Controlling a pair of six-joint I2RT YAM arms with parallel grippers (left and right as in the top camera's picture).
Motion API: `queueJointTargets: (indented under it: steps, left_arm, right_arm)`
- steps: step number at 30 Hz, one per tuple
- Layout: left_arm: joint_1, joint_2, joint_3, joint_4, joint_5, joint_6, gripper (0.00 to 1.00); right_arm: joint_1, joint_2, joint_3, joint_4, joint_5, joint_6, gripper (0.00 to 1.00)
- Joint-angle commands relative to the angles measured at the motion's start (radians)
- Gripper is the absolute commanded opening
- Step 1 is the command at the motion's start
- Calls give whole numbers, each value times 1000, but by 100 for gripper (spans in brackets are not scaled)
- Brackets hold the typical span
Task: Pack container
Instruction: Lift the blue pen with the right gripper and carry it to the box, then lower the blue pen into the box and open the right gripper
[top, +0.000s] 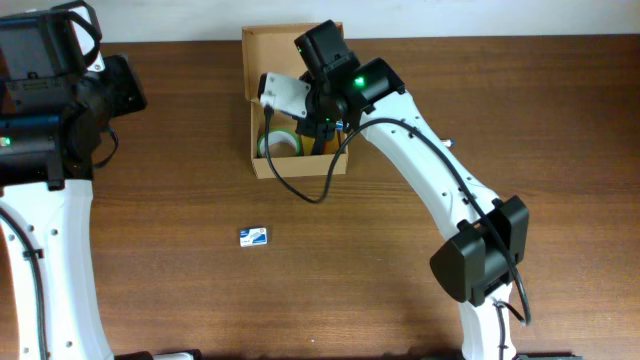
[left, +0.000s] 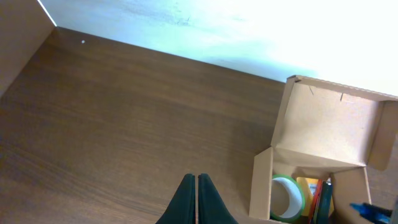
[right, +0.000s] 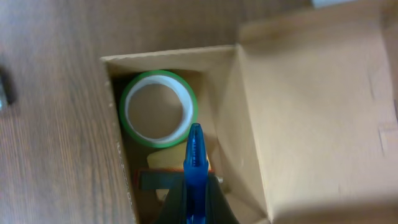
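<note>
Container (top: 297, 160) sits at the far middle of the table (top: 420, 290), flap lid folded back and open. Inside are a green tape roll (right: 158, 109) and a yellow piece (right: 169, 160) beside it.

Right gripper (right: 194, 198) hangs directly over the open box, clenched on a blue pen (right: 194, 152). The pen's tip points down toward the edge of the tape roll. Left gripper (left: 197, 198) is off to the side over bare wood, jaws pressed together, nothing between them.

Judged step: placing the pen in the box.

Risks, as I read them:
- The pen's tip is close to the roll's rim. If let go here it may prop on the roll or lean against the wall and stick up, so the lid would not shut.
- The box is already crowded — a push down to seat the pen could shove the light cardboard along the table.
- The wrist cable (top: 300, 190) loops over the box's front wall and could catch it on the way out.
- A small blue-and-white packet (top: 254, 236) lies apart on the table, perhaps yet to pack.
</note>
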Motion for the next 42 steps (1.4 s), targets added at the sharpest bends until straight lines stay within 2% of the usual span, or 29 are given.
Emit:
queueJointTargets:
  steps: [1, 17, 21, 24, 26, 29, 30, 32, 33, 35, 42]
  left_arm:
    - [3, -6, 8, -1, 0, -5, 2]
    - [3, -6, 8, -1, 0, -5, 3]
    - [3, -6, 8, -2, 0, -5, 4]
    - [3, -6, 8, -2, 0, -5, 4]
    - [3, -6, 8, -2, 0, -5, 4]
    - [3, -6, 8, -2, 0, -5, 4]
    - [3, -6, 8, -2, 0, -5, 4]
    - [3, -6, 8, -2, 0, -5, 4]
    - [3, -6, 8, -2, 0, -5, 4]
    - [3, -6, 8, -2, 0, -5, 4]
    - [3, -6, 8, -2, 0, -5, 4]
  right_arm:
    - [-1, 40, -13, 14, -77, -161, 4]
    - [11, 188, -13, 176, -74, -164, 4]
    - [11, 202, -13, 184, -74, -216, 4]
    - [11, 213, -13, 188, -73, -241, 16]
    - [10, 215, -13, 196, -72, -241, 17]
    - [10, 215, -13, 209, -70, -240, 28]
    - [10, 215, -13, 214, -70, -238, 35]
    - [10, 215, -13, 217, -70, -237, 40]
    - [10, 215, -13, 217, -69, -237, 52]
    - [10, 215, -13, 217, -66, -229, 65]
    - [11, 172, -8, 217, -66, -102, 66]
